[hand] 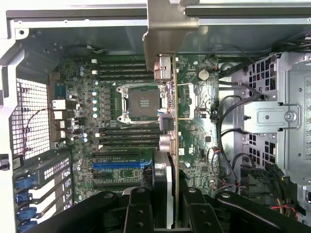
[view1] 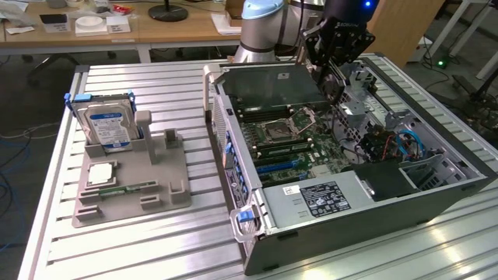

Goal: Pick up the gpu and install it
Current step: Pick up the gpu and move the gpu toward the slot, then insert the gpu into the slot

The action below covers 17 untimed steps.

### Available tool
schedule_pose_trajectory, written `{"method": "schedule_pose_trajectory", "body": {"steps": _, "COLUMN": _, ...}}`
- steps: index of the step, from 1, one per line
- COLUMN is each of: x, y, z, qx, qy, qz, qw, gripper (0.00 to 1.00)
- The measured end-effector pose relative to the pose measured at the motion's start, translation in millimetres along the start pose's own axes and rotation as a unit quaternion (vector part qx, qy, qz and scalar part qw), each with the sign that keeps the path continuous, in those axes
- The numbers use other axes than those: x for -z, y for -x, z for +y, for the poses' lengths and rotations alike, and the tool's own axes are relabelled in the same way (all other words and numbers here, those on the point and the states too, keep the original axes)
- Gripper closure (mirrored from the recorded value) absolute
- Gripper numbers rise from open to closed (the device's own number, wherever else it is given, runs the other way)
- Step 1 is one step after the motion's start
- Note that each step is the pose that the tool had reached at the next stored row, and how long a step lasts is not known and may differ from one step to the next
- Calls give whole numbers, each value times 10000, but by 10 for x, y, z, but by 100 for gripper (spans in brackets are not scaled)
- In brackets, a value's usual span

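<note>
The gpu point(view1: 272, 84) is a flat dark green card that hangs upright over the far end of the open computer case point(view1: 350, 224). My gripper point(view1: 333, 79) is shut on its edge at the exterior view's right. In the wrist view the gpu point(hand: 175, 141) shows edge-on, with its silver bracket point(hand: 167, 29) at the far end, between my black fingers point(hand: 138, 208); the gripper point(hand: 167, 216) is clamped on the card. The card hovers above the motherboard, beside the processor socket point(hand: 141, 102) and apart from the blue expansion slot point(hand: 119, 165).
A grey holder point(view1: 155, 201) on the slatted table at the exterior view's left carries a hard drive point(view1: 109, 125), a processor chip point(view1: 101, 174) and a memory stick point(view1: 128, 188). Inside the case are a metal drive cage point(hand: 272, 116), cables point(view1: 404, 143) and a power supply point(view1: 319, 198).
</note>
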<state>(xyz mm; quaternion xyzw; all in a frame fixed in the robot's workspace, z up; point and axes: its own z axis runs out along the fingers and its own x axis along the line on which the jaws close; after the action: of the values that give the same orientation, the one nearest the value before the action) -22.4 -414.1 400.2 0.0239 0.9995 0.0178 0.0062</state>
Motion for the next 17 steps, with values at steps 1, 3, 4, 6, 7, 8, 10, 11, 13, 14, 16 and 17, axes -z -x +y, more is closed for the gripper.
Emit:
{"method": "schedule_pose_trajectory", "body": {"steps": 1, "x": 0, "y": 0, "z": 0, "qx": 0, "qy": 0, "qz": 0, "qw": 10000, "gripper": 72}}
{"method": "schedule_pose_trajectory", "body": {"steps": 3, "x": 0, "y": 0, "z": 0, "qx": 0, "qy": 0, "qz": 0, "qw": 10000, "gripper": 72}}
{"method": "schedule_pose_trajectory", "body": {"steps": 4, "x": 0, "y": 0, "z": 0, "qx": 0, "qy": 0, "qz": 0, "qw": 10000, "gripper": 72}}
{"method": "schedule_pose_trajectory", "body": {"steps": 6, "x": 0, "y": 0, "z": 0, "qx": 1, "qy": 0, "qz": 0, "qw": 10000, "gripper": 72}}
{"method": "schedule_pose_trajectory", "body": {"steps": 7, "x": 0, "y": 0, "z": 0, "qx": 18, "qy": 0, "qz": 1, "qw": 10000, "gripper": 72}}
{"method": "schedule_pose_trajectory", "body": {"steps": 8, "x": 0, "y": 0, "z": 0, "qx": 68, "qy": 1, "qz": 2, "qw": 10000, "gripper": 72}}
{"method": "schedule_pose_trajectory", "body": {"steps": 10, "x": 0, "y": 0, "z": 0, "qx": 215, "qy": 3, "qz": 8, "qw": 9998, "gripper": 72}}
{"method": "schedule_pose_trajectory", "body": {"steps": 11, "x": 0, "y": 0, "z": 0, "qx": 301, "qy": 4, "qz": 11, "qw": 9995, "gripper": 72}}
{"method": "schedule_pose_trajectory", "body": {"steps": 13, "x": 0, "y": 0, "z": 0, "qx": 442, "qy": 5, "qz": 16, "qw": 9990, "gripper": 72}}
{"method": "schedule_pose_trajectory", "body": {"steps": 14, "x": 0, "y": 0, "z": 0, "qx": 507, "qy": 6, "qz": 18, "qw": 9987, "gripper": 72}}
{"method": "schedule_pose_trajectory", "body": {"steps": 16, "x": 0, "y": 0, "z": 0, "qx": 638, "qy": 7, "qz": 23, "qw": 9980, "gripper": 72}}
{"method": "schedule_pose_trajectory", "body": {"steps": 17, "x": 0, "y": 0, "z": 0, "qx": 712, "qy": 8, "qz": 25, "qw": 9975, "gripper": 72}}
